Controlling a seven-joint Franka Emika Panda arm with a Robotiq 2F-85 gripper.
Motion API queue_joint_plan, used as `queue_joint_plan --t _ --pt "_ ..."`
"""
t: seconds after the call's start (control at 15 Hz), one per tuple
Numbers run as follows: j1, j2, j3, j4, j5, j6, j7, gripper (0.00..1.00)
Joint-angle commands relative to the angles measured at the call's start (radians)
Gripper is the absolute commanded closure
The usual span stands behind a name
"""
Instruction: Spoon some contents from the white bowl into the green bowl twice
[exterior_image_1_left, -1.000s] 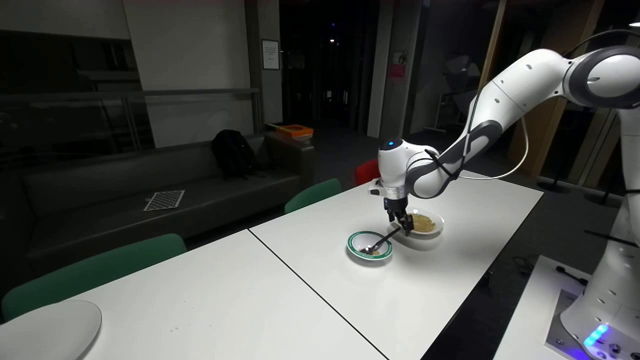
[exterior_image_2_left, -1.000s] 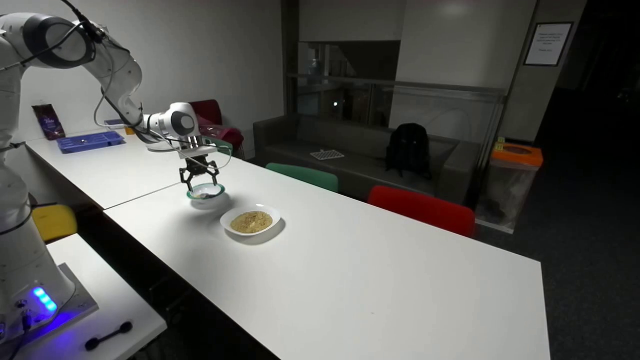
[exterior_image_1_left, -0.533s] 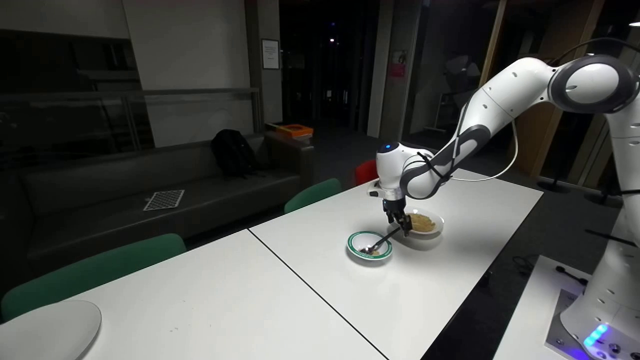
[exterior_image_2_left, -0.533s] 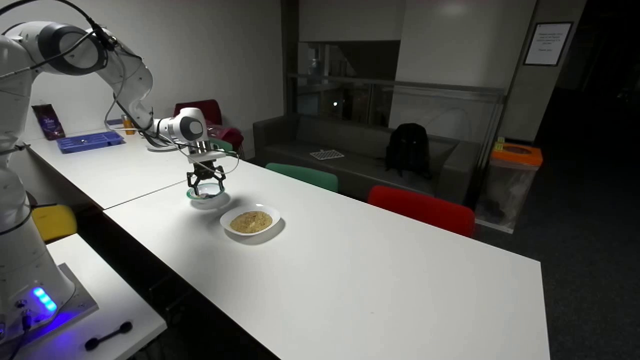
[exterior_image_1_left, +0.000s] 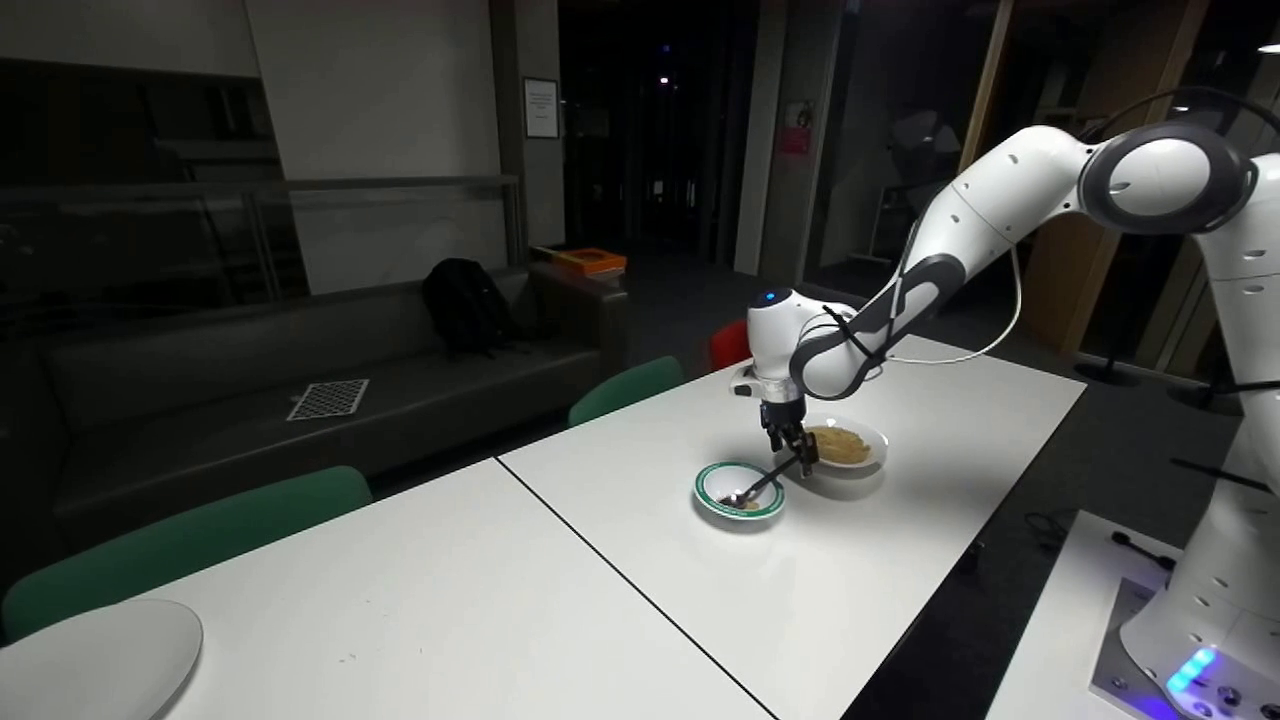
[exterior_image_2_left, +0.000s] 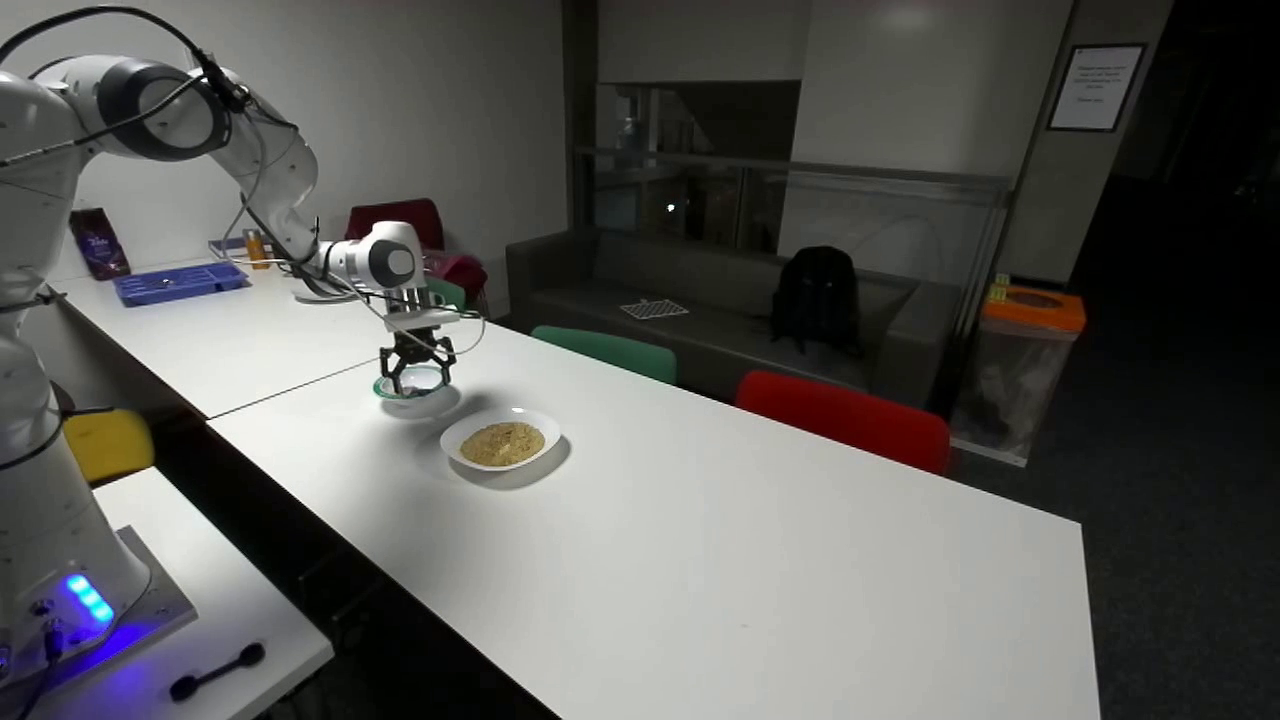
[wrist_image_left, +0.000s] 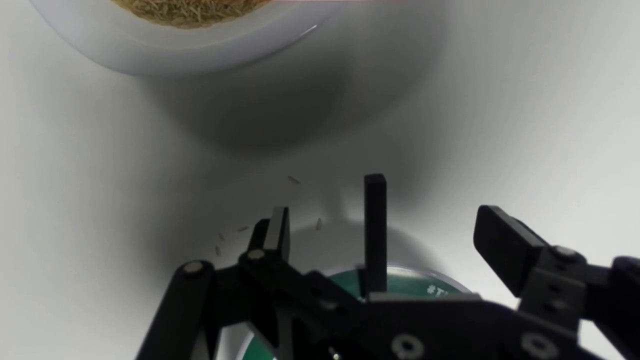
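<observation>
The white bowl (exterior_image_2_left: 548, 428) holds the tan-brown contents (exterior_image_2_left: 502, 444); both also show in an exterior view (exterior_image_1_left: 840, 446) and at the top of the wrist view (wrist_image_left: 200, 55). The green bowl (exterior_image_1_left: 703, 488) stands beside it, with a little tan matter inside. A dark-handled spoon (exterior_image_1_left: 772, 476) rests in the green bowl, its handle leaning over the rim toward the white bowl. My gripper (exterior_image_1_left: 796, 458) is open and low at the handle's upper end. In the wrist view the spoon handle (wrist_image_left: 375, 230) stands between the spread fingers, with gaps on both sides.
Several loose grains (wrist_image_left: 243, 228) lie on the white table between the bowls. A white plate (exterior_image_1_left: 100, 660) lies at the table's far end from the bowls. A blue tray (exterior_image_2_left: 180, 284) stands farther along. Green chairs (exterior_image_1_left: 190, 530) and a red chair (exterior_image_2_left: 845, 415) line one long edge.
My open gripper has moved slightly sideways and a little lower around the spoon handle, to the right in an exterior view. The bowls and spoon have not visibly moved.
</observation>
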Motion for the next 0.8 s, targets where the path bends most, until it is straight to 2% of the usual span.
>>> queue_joint_plan --t 0.0,0.13,0.2,0.73 --pt "-0.024 0.013 0.018 0.033 0.028 -0.026 -0.038 0.02" --pt "-0.024 0.016 0.016 0.038 0.028 -0.029 -0.036 0.15" --pt "-0.025 0.016 0.016 0.039 0.028 -0.03 -0.036 0.32" --pt "-0.025 0.018 0.017 0.039 0.029 -0.033 -0.036 0.92"
